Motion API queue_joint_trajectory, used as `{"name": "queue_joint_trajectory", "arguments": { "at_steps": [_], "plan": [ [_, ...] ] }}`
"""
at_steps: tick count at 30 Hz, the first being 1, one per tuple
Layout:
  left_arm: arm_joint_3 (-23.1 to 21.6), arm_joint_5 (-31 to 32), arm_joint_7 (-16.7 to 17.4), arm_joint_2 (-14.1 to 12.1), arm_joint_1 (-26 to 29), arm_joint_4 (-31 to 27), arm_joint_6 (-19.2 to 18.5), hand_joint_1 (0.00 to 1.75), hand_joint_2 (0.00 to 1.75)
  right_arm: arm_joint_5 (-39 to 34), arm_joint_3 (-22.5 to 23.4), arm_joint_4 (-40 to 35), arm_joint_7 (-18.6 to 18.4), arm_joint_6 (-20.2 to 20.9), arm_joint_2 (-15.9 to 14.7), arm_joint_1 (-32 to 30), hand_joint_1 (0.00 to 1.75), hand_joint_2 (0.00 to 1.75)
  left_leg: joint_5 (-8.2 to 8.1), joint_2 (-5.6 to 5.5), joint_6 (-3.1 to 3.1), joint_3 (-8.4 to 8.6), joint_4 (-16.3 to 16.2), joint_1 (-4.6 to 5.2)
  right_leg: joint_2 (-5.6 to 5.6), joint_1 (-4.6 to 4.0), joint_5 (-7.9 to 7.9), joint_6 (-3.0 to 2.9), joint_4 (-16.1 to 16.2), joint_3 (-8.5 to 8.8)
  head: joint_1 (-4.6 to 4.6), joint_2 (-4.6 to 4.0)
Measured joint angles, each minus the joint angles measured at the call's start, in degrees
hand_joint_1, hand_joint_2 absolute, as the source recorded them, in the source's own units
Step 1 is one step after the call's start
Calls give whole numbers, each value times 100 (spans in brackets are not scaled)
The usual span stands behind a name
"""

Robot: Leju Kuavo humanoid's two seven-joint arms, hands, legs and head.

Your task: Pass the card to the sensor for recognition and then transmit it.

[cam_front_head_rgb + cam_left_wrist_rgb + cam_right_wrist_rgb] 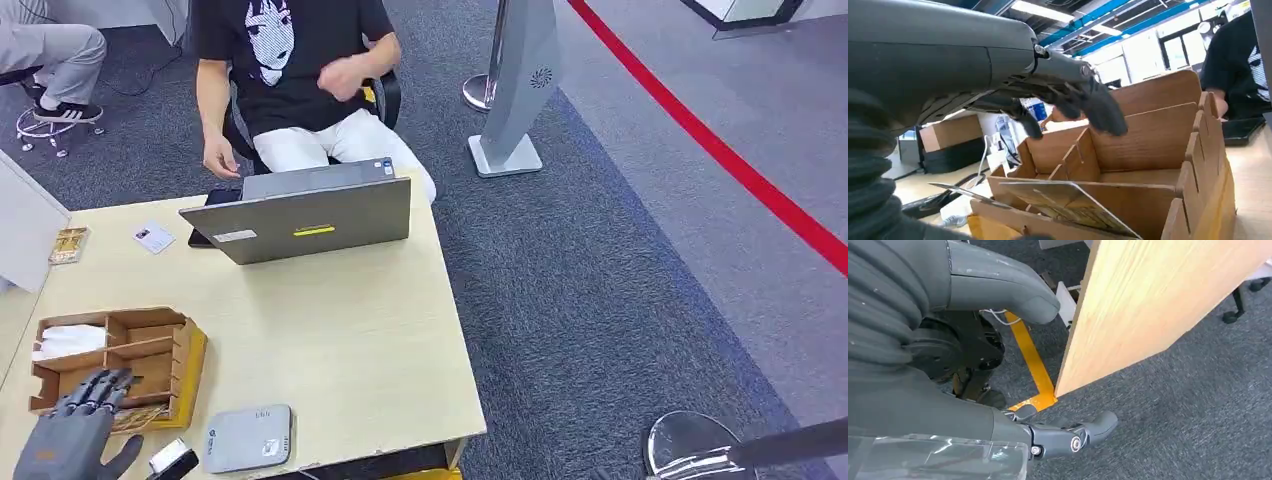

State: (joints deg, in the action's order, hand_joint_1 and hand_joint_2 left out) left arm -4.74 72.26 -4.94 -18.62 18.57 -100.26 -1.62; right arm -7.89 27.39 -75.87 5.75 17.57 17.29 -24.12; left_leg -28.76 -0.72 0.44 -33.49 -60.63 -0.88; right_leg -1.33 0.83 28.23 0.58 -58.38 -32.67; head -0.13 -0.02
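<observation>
A cardboard organiser box (150, 345) sits at the near left of the wooden table. A patterned card (1068, 207) lies tilted in its nearest compartment and peeks out in the head view (138, 417). My left hand (80, 432) hovers over that end of the box, and its dark fingers (1098, 107) are spread above the dividers, holding nothing. The flat grey sensor (248, 438) lies just right of the box near the front edge. My right hand (1068, 437) hangs beside the table's side panel over the carpet, with its fingers loose and nothing in them.
A grey laptop (305, 215) stands across the table with a person (290, 60) seated behind it. A small white card (153, 237) and a brownish one (68, 245) lie at the far left. White papers (68, 340) fill one box compartment. A small black and white object (172, 460) is mounted on my left wrist.
</observation>
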Motion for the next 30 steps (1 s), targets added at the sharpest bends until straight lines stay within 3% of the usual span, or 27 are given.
{"name": "queue_joint_trajectory", "arguments": {
  "at_steps": [4,5,13,17,23,30],
  "plan": [
    [2,0,13,28,9,-50,-15,162,175,0,2,0,-9,0,0,0,0,175,0,0,0,0,0,0,0,0,0,0,0,0,0,0],
    [2,0,15,28,11,-52,-15,175,175,0,2,0,-9,-2,0,0,0,175,0,0,0,0,0,0,0,0,0,0,0,0,0,0],
    [9,72,-120,92,-42,-144,308,175,175,-105,0,-2,9,-78,2,-9,0,175,0,0,0,1,0,0,0,0,0,0,0,0,-2,0],
    [9,168,-300,190,-199,-521,666,175,175,-135,-28,-37,13,-159,2,-55,0,175,1,-5,0,0,0,0,4,0,0,0,1,-11,-2,0],
    [7,162,-221,256,-838,-1270,623,175,175,-170,-96,-61,18,-184,2,-84,0,175,8,-7,0,3,-1,-1,7,-1,-8,-1,0,2,0,0],
    [13,-140,-52,225,-2031,-1473,76,175,175,26,-111,-28,18,2,2,-48,0,175,20,-10,-10,1,0,-5,9,-4,-16,-8,-3,2,0,0]
  ]
}}
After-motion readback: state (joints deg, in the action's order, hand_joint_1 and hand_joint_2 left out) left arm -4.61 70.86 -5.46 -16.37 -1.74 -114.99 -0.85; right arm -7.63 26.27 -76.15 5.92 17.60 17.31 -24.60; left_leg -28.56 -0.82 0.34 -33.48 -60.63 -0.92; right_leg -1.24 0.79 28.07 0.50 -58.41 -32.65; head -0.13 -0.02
